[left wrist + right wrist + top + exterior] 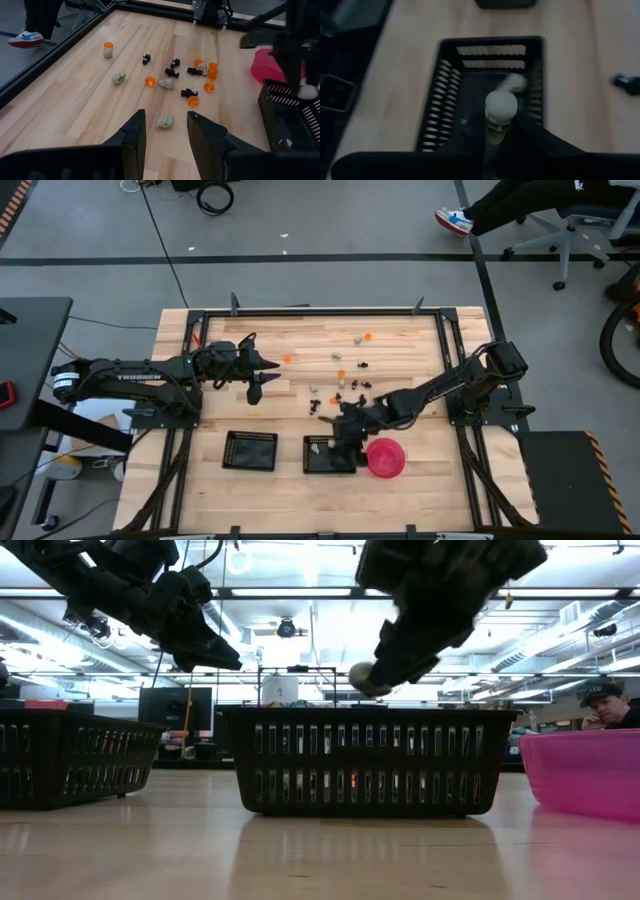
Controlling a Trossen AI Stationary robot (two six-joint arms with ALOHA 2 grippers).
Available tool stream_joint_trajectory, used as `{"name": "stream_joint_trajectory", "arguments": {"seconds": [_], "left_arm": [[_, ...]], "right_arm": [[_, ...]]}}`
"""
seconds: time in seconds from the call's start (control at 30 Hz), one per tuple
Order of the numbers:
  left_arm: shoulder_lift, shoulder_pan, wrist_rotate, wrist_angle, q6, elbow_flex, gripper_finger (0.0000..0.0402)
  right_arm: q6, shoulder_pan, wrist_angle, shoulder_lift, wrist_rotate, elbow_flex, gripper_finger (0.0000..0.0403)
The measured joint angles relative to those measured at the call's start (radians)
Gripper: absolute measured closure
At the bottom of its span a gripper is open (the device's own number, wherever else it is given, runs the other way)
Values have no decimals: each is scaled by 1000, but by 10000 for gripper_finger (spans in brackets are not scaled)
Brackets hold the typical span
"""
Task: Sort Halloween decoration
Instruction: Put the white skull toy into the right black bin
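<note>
Several tiny Halloween decorations lie scattered on the wooden table: orange ones (150, 81), black ones (171, 73) and pale skulls (165, 121). My right gripper (501, 129) is shut on a pale skull (501, 106) and hangs over the middle black mesh tray (330, 454). Another pale piece (513, 82) lies inside that tray. My left gripper (165, 136) hovers open above the table's left half, its fingers pointing toward the scattered pieces and touching nothing. My right gripper pinches the pale skull (360, 675) between its two fingers, at their free ends. The fingers slant downward from the table's right side. The skull is lifted clear, above the rim of the middle tray (365, 712).
A second black mesh tray (250, 450) stands left of the middle one, and a round pink bowl (387, 458) right of it, all near the table's front edge. A black frame (320, 310) rims the table. A person sits beyond the table (605, 705).
</note>
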Motion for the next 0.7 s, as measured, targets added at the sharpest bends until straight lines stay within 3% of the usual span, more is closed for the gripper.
{"name": "stream_joint_trajectory", "arguments": {"seconds": [0.47, 0.7], "left_arm": [[0, 0, 0, 7, -1, 0, 285], [0, 0, 0, 7, -1, 0, 285]], "right_arm": [[-8, -6, 17, 10, 28, -5, 224], [26, -92, -7, 6, 285, 7, 216]]}}
